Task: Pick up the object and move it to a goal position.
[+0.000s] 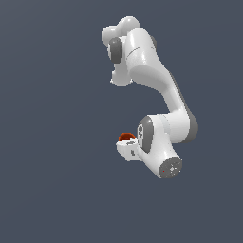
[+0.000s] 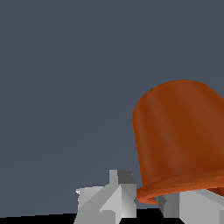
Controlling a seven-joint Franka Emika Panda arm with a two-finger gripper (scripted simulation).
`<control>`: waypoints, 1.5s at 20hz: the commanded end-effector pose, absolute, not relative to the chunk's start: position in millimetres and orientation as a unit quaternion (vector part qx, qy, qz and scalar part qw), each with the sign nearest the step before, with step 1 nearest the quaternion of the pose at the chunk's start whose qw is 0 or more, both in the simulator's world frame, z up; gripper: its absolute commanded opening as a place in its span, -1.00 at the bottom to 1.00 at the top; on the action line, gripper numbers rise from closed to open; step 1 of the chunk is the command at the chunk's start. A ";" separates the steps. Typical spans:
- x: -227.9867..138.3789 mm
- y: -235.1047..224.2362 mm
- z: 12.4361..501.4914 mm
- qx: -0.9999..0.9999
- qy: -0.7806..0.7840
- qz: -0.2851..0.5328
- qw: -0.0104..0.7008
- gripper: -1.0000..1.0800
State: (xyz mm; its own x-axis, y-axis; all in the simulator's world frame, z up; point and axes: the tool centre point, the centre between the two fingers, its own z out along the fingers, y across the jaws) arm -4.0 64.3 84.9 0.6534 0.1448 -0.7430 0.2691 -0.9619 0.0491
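Observation:
The object is a small orange-red cup (image 1: 126, 137) with tapering sides. In the exterior view it sits right against my white gripper (image 1: 126, 148), at the end of the folded arm. In the wrist view the cup (image 2: 179, 140) is close up at the right of the frame, with its rim toward the fingers. My gripper (image 2: 146, 202) has its jaws drawn close together, with the edge of the cup's rim in the narrow gap between them. One grey finger (image 2: 109, 199) shows beside the rim and the other (image 2: 192, 208) lies partly behind it.
The white arm (image 1: 156, 80) bends down from the top of the exterior view to a grey-capped wrist link (image 1: 170, 167). Only a flat blue-grey background surrounds it; no goal marker shows.

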 end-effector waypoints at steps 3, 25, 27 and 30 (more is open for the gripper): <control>-10.8 68.0 103.7 0.906 0.114 -0.399 0.078 -1.00; -81.9 107.2 286.3 0.906 0.115 -0.399 0.079 -1.00; -89.3 111.5 305.8 0.906 0.115 -0.399 0.079 -1.00; -100.0 117.6 334.8 0.906 0.115 -0.399 0.079 -1.00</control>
